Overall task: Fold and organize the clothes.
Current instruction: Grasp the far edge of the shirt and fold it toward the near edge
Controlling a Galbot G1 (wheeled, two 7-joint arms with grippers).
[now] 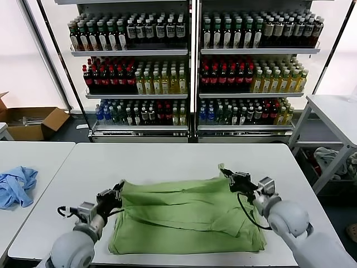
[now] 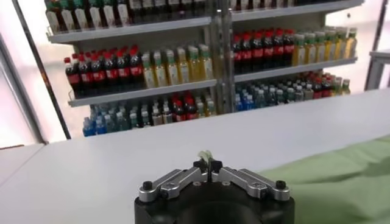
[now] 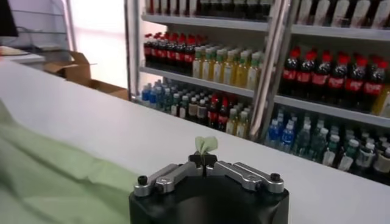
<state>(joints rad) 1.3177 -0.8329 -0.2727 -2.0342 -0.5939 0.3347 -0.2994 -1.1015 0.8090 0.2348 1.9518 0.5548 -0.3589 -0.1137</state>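
Note:
The light green clothes [image 1: 187, 215] lie spread and partly folded on the white table [image 1: 167, 159]. My left gripper [image 1: 119, 188] is shut on the cloth's far left corner; a sliver of green pokes out between its tips [image 2: 208, 159]. On the other side, my right gripper [image 1: 227, 174] is shut on the far right corner, holding it well above the table, with a small green tuft showing above its tips [image 3: 203, 152]. The green fabric [image 2: 347, 176] trails away to one side of the left wrist view and lies likewise in the right wrist view as green fabric [image 3: 55, 176].
A light blue garment [image 1: 17, 185] lies on the neighbouring table at the left. Shelves of bottles [image 1: 189, 67] stand behind the table. A cardboard box [image 1: 33, 121] sits on the floor at far left, and another table [image 1: 334, 111] stands at the right.

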